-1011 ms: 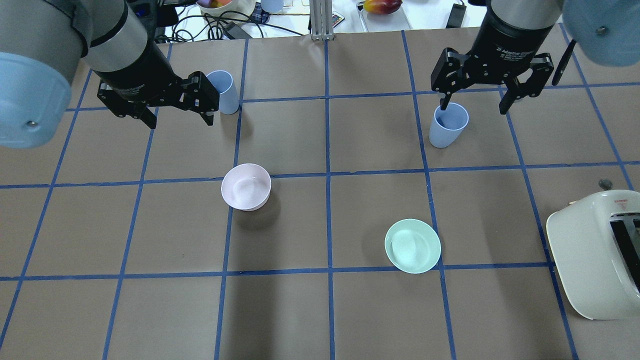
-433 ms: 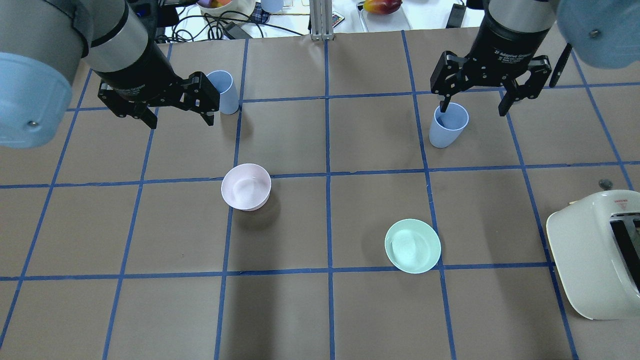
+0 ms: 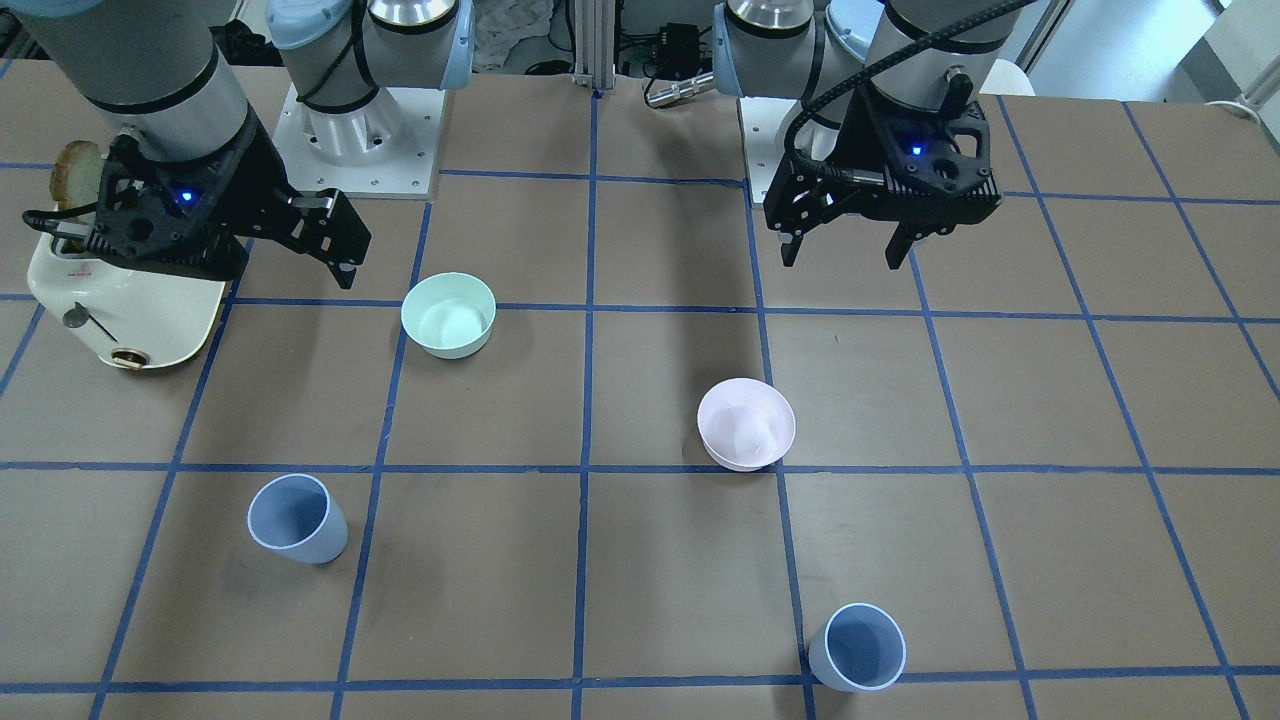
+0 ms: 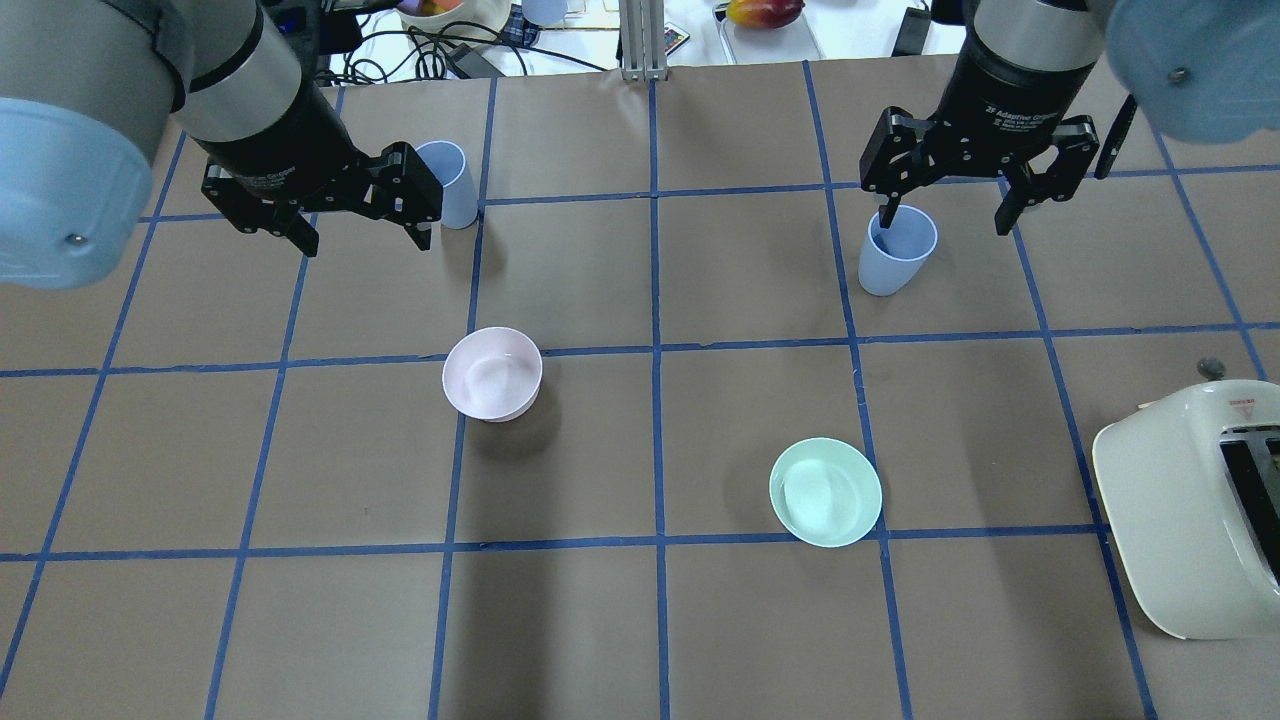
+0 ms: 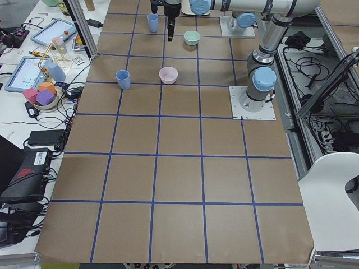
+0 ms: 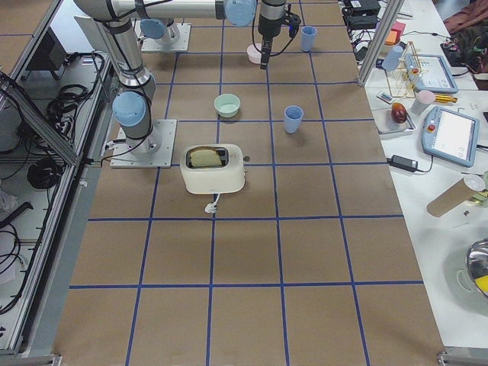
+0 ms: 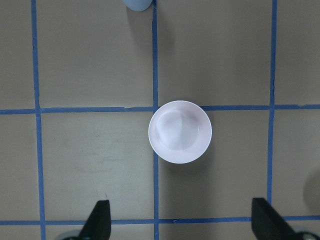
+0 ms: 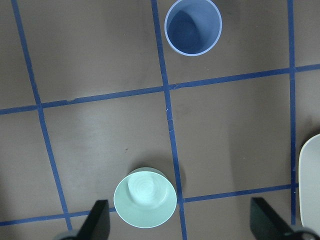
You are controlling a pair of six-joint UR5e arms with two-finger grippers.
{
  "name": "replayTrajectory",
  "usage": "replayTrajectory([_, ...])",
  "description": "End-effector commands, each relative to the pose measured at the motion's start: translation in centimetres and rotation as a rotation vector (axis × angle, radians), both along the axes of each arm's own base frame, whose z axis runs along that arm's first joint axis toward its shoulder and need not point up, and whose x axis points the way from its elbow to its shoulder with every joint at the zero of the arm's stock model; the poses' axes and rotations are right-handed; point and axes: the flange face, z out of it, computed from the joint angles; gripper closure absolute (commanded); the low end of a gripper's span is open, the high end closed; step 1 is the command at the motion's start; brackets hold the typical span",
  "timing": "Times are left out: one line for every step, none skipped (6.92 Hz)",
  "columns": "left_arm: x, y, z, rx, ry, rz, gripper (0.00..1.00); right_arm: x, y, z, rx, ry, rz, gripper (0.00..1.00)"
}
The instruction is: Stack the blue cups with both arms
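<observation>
Two light-blue cups stand upright and apart on the table. The left cup (image 4: 450,185) is at the far left, partly behind my left gripper (image 4: 365,240). The right cup (image 4: 897,250) is at the far right. My right gripper (image 4: 945,218) hangs high over the table on the near side of it. Both grippers are open and empty. The left wrist view shows only the left cup's bottom edge (image 7: 137,4) at the top. The right wrist view shows the right cup (image 8: 193,26) from above, ahead of the open fingers (image 8: 97,220).
A pale pink bowl (image 4: 492,373) sits left of centre, directly under my left gripper's camera (image 7: 180,131). A mint-green bowl (image 4: 825,491) sits right of centre. A cream toaster (image 4: 1200,510) stands at the right edge. Cables and clutter lie beyond the far edge.
Both arms have barely moved. Both grippers stay open. The cups and bowls have not moved.
</observation>
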Motion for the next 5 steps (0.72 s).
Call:
replayTrajectory([-0.2, -4.7, -2.1, 0.015, 0.006, -0.002, 0.0, 0.0, -0.1, -0.4, 0.009, -0.001, -0.005, 0.0])
replayTrajectory([-0.3, -8.7, -2.7, 0.013, -0.003, -0.001, 0.0, 0.0, -0.1, -0.6, 0.013, 0.001, 0.0, 0.0])
replayTrajectory([-0.5, -13.7, -3.9, 0.015, -0.003, 0.0, 0.0, 0.0, 0.0, -0.6, 0.015, 0.001, 0.0, 0.0])
replayTrajectory([-0.7, -18.5, -6.8, 0.027, -0.005, -0.004, 0.0, 0.0, -0.2, -1.5, 0.033, -0.002, 0.0, 0.0])
replayTrajectory([-0.9, -22.6, -10.1, 0.025, -0.01, -0.05, 0.0, 0.0, 0.0, -2.3, 0.047, -0.002, -0.005, 0.0])
